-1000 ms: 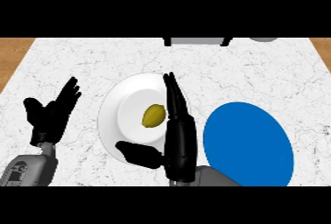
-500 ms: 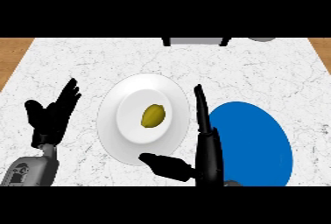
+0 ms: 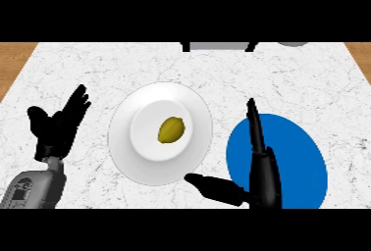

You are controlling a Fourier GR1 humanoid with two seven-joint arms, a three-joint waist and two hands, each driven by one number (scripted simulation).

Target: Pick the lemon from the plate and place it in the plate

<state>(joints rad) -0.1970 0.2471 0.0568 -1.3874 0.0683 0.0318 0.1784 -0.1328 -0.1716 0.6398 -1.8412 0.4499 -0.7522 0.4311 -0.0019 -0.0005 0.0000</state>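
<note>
A yellow-green lemon (image 3: 171, 130) lies in the middle of a white plate (image 3: 138, 157) at the centre of the marble counter. To its right lies a blue plate (image 3: 301, 152) with nothing on it. My right hand (image 3: 259, 162) stands edge-on between the two plates, over the blue plate's left rim, fingers straight and pointing away, thumb (image 3: 214, 186) stretched left toward the white plate's lower edge. It is open and apart from the lemon. My left hand (image 3: 58, 125) rests open at the left of the white plate, fingers up.
A grey object (image 3: 217, 46) sits at the counter's far edge, and a grey round thing (image 3: 293, 43) shows at the far right. A wooden surface (image 3: 14, 61) borders the counter's far left corner.
My right hand has moved to the right, from over the white plate beside the lemon to the blue plate's left rim. The lemon and my left hand have stayed put.
</note>
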